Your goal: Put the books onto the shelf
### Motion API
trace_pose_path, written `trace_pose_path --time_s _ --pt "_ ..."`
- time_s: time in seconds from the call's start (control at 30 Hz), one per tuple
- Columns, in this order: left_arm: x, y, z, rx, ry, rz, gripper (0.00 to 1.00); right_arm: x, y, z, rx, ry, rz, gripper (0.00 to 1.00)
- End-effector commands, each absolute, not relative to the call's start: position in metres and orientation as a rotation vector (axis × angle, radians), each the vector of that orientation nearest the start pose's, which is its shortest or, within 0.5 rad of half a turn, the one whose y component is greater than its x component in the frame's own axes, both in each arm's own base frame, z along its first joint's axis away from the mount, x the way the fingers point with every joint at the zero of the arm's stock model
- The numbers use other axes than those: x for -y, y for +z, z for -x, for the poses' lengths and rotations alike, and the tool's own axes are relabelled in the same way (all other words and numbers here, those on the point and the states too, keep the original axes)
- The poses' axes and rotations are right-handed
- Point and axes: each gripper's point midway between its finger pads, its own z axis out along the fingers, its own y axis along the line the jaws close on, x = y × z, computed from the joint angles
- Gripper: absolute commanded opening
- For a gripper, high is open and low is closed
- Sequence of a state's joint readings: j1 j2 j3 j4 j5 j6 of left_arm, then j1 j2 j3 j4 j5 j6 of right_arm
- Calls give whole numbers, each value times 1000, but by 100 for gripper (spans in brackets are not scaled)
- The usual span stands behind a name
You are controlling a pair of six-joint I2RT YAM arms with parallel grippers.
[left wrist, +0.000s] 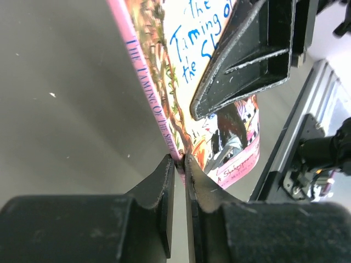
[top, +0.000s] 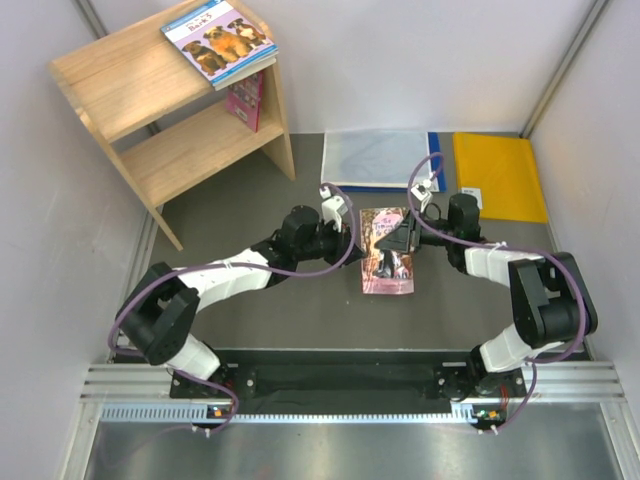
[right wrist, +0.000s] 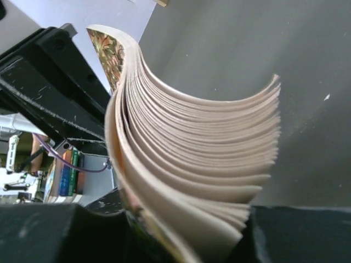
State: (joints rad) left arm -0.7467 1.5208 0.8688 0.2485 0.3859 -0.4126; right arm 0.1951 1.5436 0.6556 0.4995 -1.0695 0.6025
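- Two pincers meet on one pink book [top: 388,262], which is held up above the bench between the arms.
- Its long axis runs near to far, with the cover up, the spine toward the left arm and the page edge toward the right arm.
- The left pincer [left wrist: 180,160] is closed on the spine, its jaws nipping the pink edge low on the book.
- The right pincer [top: 400,240] grips the page side. In the right wrist view the leaves fan up in a curve from between its jaws, and in the left wrist view one finger lies on the cover.
- Around the book the bench [top: 300,310] is dark grey.
- Farther back, a grey-white folder [top: 375,158] and a yellow envelope [top: 500,178] lie flat, side by side.
- At the far left stands the shelf [top: 110,75], with two boards.
- A dog book [top: 218,38] lies flat on the right end of the top board, turned on a diagonal.
- A maroon book [top: 246,100] stands upright on the lower board at its right end.
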Motion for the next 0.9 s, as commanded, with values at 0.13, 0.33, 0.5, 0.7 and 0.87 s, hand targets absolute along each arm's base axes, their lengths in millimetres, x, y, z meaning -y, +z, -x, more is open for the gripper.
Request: trace_pose_path --time_s 0.13,0.33,0.5,0.7,0.87 --pt "394 203 -249 -1804 -1389 -630 31 -230 167 -296 -1882 1527 408 7" --pt "400 215 -244 -1775 -1397 -650 24 -232 170 -295 -1858 1549 403 6" --pt "408 221 -239 -1753 -1449 -658 34 -234 179 -290 -1802 1622 405 6" --pt "420 234 -223 -1678 -1559 -708 35 -236 200 -277 -1682 1732 436 6" --pt "423 242 -212 -1635 -1611 -744 18 -236 207 -271 -1621 1823 423 6"
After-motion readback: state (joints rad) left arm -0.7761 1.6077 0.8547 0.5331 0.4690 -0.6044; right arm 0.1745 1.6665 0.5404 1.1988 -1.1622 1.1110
